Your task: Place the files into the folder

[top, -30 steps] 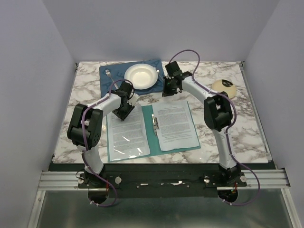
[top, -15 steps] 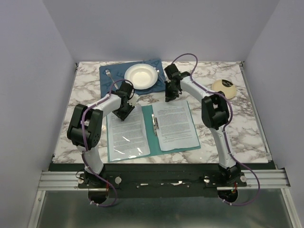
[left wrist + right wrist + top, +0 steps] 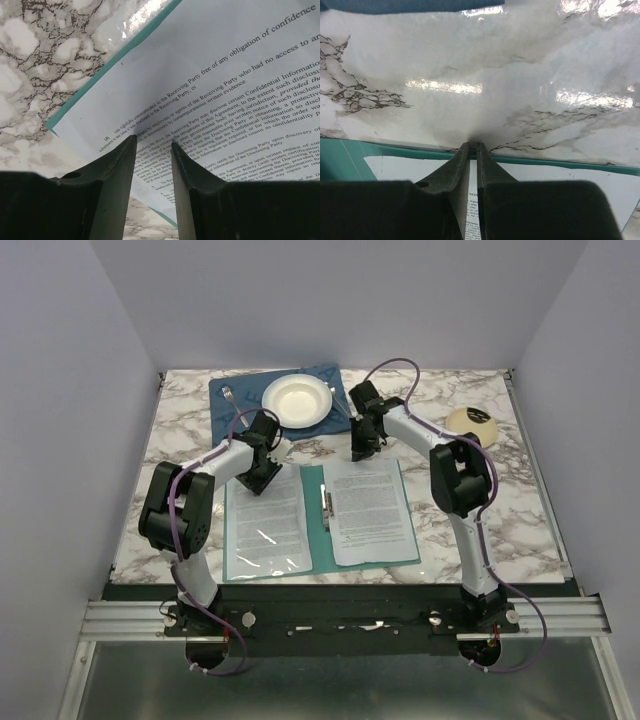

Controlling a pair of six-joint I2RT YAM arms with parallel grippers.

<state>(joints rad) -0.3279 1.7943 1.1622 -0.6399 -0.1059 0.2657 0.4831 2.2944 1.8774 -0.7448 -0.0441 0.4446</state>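
Marble-pattern table (image 3: 520, 510), items as found. Folder (image 3: 313, 540): teal-green, opened flat at the near centre, metal clip (image 3: 326, 502) on the spine. Files: one printed sheet (image 3: 370, 510) lying on the folder's right leaf, a second printed sheet (image 3: 265, 525) on the left leaf with glare across it. Left gripper (image 3: 262, 478): at the far end of the left sheet, jaws apart, both fingertips (image 3: 125, 150) down on the printed text, which lies flat and shows in the gap. Right gripper (image 3: 360, 452): at the far edge of the right leaf, where the teal border meets the marble; jaws almost together with a thin slit between. Whether they nip that edge cannot be told. Dark blue placemat (image 3: 232, 415): far left, carrying a white bowl (image 3: 296, 400) and a fork (image 3: 230, 397). Tan round object (image 3: 472, 423): far right, well apart from the folder.
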